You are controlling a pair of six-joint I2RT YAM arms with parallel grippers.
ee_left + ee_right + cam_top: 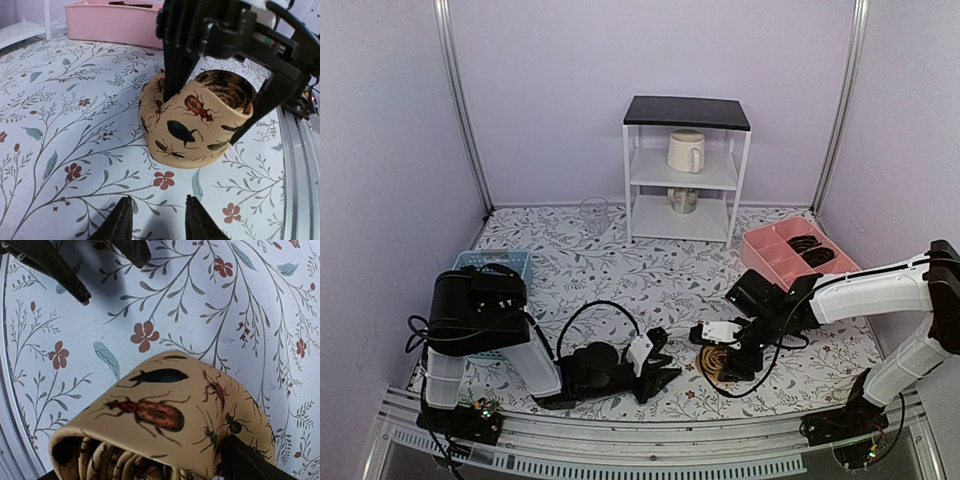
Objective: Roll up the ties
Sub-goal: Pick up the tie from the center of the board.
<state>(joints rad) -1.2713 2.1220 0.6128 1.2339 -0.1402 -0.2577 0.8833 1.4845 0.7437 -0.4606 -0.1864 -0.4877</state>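
- Left wrist view: the right hand (pixel 215 107) is closing on the rolled tie (pixel 195 125). One finger (pixel 175 65) drops behind the outer wrap. The other is at the outside of the roll on the opposite side.
- The left hand (pixel 157 220) is partly open with a moderate gap between its fingertips, and it holds nothing.
- The tie is tan with printed beetles and ants. It sits as a loose coil on the desk (pixel 620 270), in front of the arm bases and a little right of centre.
- The coil's axis stands roughly upright with its open end up. The layers inside look slack, and the outer wrap bulges toward the left hand.
- Key relation: the tie lies straight ahead of the left hand, near but apart from it. The right hand is the nearer one, since it already touches the tie.
- Judgement: the roll looks nearly complete. Any tightening or transfer falls to the right hand, with the left hand placed to steady the near face.
- The pink tray (pixel 770 255) lies beyond the right hand, well apart from the coil.
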